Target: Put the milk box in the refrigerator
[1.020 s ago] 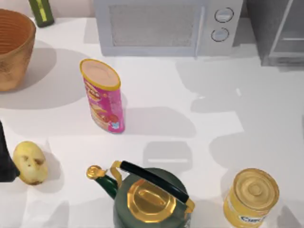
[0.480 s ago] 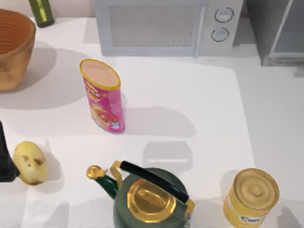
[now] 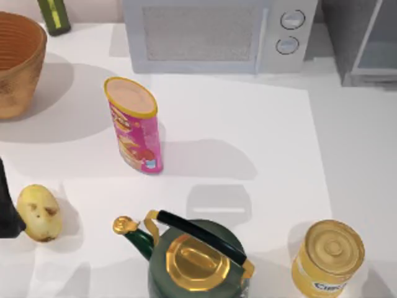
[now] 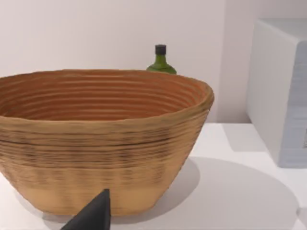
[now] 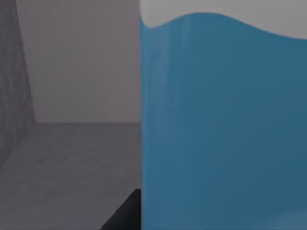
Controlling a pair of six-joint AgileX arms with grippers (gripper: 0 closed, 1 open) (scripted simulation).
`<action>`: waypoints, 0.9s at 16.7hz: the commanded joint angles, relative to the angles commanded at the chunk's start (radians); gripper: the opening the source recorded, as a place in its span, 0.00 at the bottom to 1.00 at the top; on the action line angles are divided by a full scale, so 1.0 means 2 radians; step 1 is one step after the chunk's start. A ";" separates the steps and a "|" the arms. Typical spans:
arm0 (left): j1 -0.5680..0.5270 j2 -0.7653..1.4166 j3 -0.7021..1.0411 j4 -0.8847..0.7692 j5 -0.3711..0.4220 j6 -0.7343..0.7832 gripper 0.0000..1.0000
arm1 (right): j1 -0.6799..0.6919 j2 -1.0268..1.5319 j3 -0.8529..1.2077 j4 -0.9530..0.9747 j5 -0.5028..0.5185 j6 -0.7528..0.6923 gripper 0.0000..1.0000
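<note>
The milk box (image 5: 220,129), its light-blue side under a white top, stands very close in the right wrist view. Behind and beside it are the plain grey walls and floor of the refrigerator (image 5: 72,163). One dark fingertip (image 5: 125,214) of my right gripper lies against the box's edge, so the gripper looks shut on the box. In the top view the refrigerator (image 3: 366,43) is the grey cabinet with a pale door frame at the back right corner. My left arm (image 3: 6,208) is parked at the table's left edge.
A white microwave (image 3: 211,34) stands at the back. A pink snack can (image 3: 133,127) is left of centre, a wicker basket (image 3: 18,62) and a green bottle (image 3: 54,15) back left. A potato (image 3: 38,213), a green kettle (image 3: 195,257) and a yellow tin (image 3: 327,257) line the front.
The broken shadows over the table's right part have drawn off toward the back right corner. Nothing on the table has moved, and the left arm is still.
</note>
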 joint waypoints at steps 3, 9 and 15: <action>0.000 0.000 0.000 0.000 0.000 0.000 1.00 | 0.007 0.033 0.082 -0.039 0.005 0.000 0.00; 0.000 0.000 0.000 0.000 0.000 0.000 1.00 | 0.022 0.081 0.232 -0.121 0.017 0.000 0.00; 0.000 0.000 0.000 0.000 0.000 0.000 1.00 | 0.023 0.091 0.251 -0.137 0.021 0.000 0.00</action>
